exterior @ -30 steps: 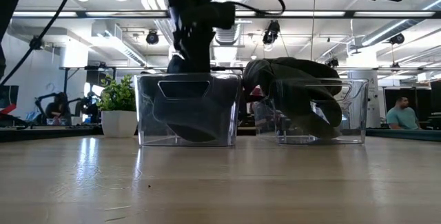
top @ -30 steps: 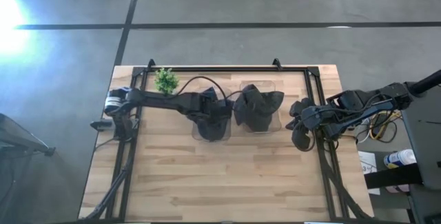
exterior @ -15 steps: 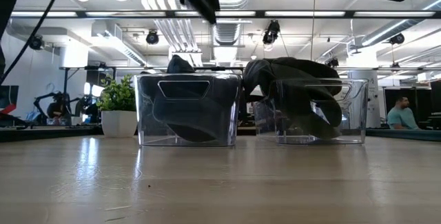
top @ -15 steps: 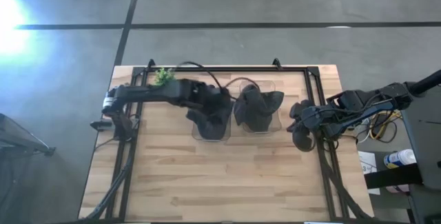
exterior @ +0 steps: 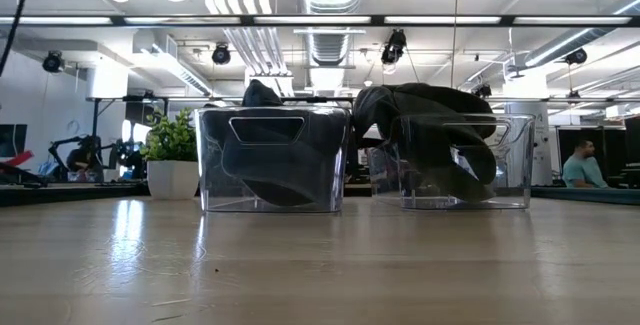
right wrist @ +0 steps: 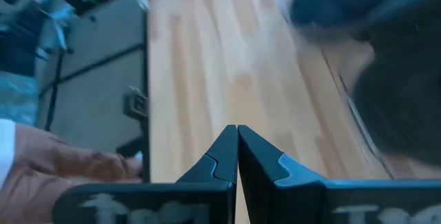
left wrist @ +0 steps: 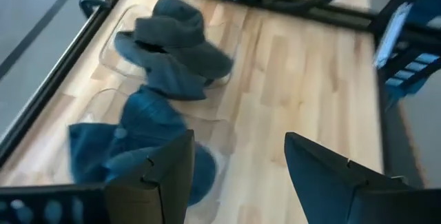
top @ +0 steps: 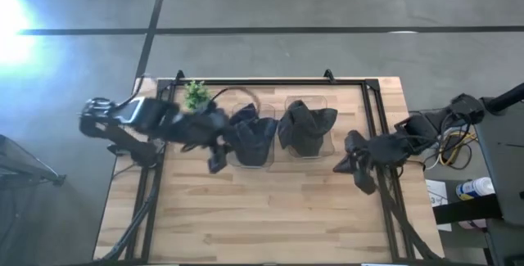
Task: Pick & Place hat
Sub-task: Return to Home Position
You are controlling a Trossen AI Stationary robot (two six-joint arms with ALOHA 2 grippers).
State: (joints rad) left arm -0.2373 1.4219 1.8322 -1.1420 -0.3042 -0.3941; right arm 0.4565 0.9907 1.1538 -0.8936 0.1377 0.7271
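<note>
Two dark hats sit in two clear bins side by side at mid-table. One hat (top: 250,137) (exterior: 272,160) lies crumpled in the left bin (top: 252,161) (exterior: 212,165). The other hat (top: 305,127) (exterior: 430,125) bulges over the rim of the right bin (top: 327,147) (exterior: 515,165). The left wrist view shows both hats, the nearer one (left wrist: 134,145) and the farther one (left wrist: 176,38). My left gripper (top: 214,161) (left wrist: 238,176) hangs open just left of the left bin and holds nothing. My right gripper (top: 348,165) (right wrist: 238,156) is shut and empty, right of the right bin.
A small potted plant (top: 196,96) (exterior: 175,160) stands at the far left behind the left bin. A black frame rail (top: 270,82) runs around the table. Bare wood (top: 270,217) stretches along the near half. A person's hand (right wrist: 48,165) shows beyond the table edge in the right wrist view.
My left gripper has risen out of the left bin and drawn back toward the table's left and near side, leaving the low view. The hat has stayed in the left bin. My right gripper has shifted slightly toward the near edge.
</note>
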